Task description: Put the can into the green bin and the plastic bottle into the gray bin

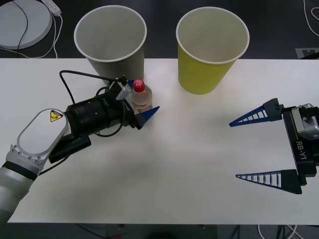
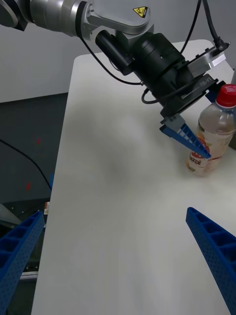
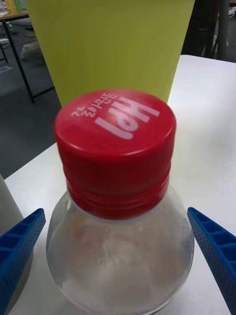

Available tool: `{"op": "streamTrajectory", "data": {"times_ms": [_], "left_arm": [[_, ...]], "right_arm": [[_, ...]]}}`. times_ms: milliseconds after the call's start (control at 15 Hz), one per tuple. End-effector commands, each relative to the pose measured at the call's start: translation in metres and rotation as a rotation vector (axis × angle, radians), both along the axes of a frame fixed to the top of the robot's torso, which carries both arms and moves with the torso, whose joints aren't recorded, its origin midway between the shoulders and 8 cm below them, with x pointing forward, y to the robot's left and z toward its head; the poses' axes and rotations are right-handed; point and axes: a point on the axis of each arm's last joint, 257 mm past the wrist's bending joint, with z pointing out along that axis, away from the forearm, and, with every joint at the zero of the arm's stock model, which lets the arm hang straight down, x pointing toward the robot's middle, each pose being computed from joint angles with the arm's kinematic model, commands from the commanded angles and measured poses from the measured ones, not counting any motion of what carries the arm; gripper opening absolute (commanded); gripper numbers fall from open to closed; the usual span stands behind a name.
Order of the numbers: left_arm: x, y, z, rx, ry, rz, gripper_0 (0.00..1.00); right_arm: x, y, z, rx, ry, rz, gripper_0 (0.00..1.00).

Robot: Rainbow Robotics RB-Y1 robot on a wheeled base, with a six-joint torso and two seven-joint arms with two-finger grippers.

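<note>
The plastic bottle (image 1: 141, 97), clear with a red cap, stands upright on the white table just in front of the gray bin (image 1: 112, 59). My left gripper (image 1: 144, 95) reaches in from the left and is open, one blue finger on each side of the bottle (image 3: 118, 236), close to its sides. The green bin (image 1: 204, 74) stands to the right of the gray one and rises behind the bottle's cap (image 3: 108, 44). At the table's right side my right gripper (image 1: 233, 149) hangs wide open, holding nothing, and faces the bottle (image 2: 211, 142). The can is out of view.
The white table (image 1: 174, 199) stretches bare between the two arms and toward the front edge. A round white disc (image 1: 22, 22) with cables lies beyond the table's back left corner. A black cable (image 1: 75, 74) loops off my left wrist.
</note>
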Motion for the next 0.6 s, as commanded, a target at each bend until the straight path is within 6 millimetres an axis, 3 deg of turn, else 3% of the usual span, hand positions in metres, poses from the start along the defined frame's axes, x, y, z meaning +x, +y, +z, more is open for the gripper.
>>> {"op": "streamTrajectory", "data": {"times_ms": [67,333,400,467,600], "left_arm": [[-0.0003,-0.0021,0.0002,0.004,-0.002,-0.004,1.00],[-0.0010,-0.0044,0.0001,0.007,-0.003,-0.010,0.98],[-0.0007,-0.0042,0.0002,0.007,-0.004,-0.009,0.44],[-0.0011,-0.0048,-0.0002,0.006,-0.002,-0.010,0.04],[-0.0014,-0.0050,-0.0004,0.002,0.005,-0.010,0.00]], "right_arm": [[0.0000,0.0000,0.0000,0.000,0.000,0.000,1.00],[0.0000,0.0000,0.0000,0.000,0.000,0.000,1.00],[0.0000,0.0000,0.0000,0.000,0.000,0.000,1.00],[0.0000,0.0000,0.0000,0.000,0.000,0.000,1.00],[0.0000,0.0000,0.0000,0.000,0.000,0.000,1.00]]}}
